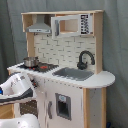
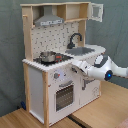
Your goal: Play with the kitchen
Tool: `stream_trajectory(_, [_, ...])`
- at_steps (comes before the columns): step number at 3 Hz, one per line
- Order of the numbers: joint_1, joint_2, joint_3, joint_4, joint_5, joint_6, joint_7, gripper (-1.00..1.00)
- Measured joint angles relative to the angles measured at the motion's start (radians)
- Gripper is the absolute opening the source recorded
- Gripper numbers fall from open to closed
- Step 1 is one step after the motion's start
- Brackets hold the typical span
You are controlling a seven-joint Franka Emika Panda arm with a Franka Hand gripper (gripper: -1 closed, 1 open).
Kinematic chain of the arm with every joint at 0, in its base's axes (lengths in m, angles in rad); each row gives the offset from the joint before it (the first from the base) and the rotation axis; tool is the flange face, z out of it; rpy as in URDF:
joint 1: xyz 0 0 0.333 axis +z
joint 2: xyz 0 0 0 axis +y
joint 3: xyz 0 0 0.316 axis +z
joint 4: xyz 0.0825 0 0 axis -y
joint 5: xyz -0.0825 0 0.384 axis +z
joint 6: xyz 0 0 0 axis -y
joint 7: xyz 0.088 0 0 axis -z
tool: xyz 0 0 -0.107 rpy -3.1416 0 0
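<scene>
grey curtain behind the kitchen (image 2: 60,60); claw (image 2: 75,66) at its front edge, opening impossible to tell.

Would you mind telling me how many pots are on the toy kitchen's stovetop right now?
1. A single metal pot sits on the stovetop, at the counter end away from the sink and under the grey hood. Cupboard interiors are hidden.
</scene>
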Motion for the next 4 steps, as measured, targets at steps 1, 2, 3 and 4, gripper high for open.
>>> stream_trajectory(1, [0.001,0.0,0.001,0.003,0.0,0.01,0.023,-1.0])
stream_trajectory(2, [0.002,0.0,0.001,0.004,0.0,0.012,0.023,1.0])
stream_trajectory(3, [0.091,-0.001,0.028,-0.02,0.004,-0.011,0.038,1.0])
stream_trajectory(4, [0.166,-0.001,0.026,-0.027,0.004,-0.079,0.05,1.0])
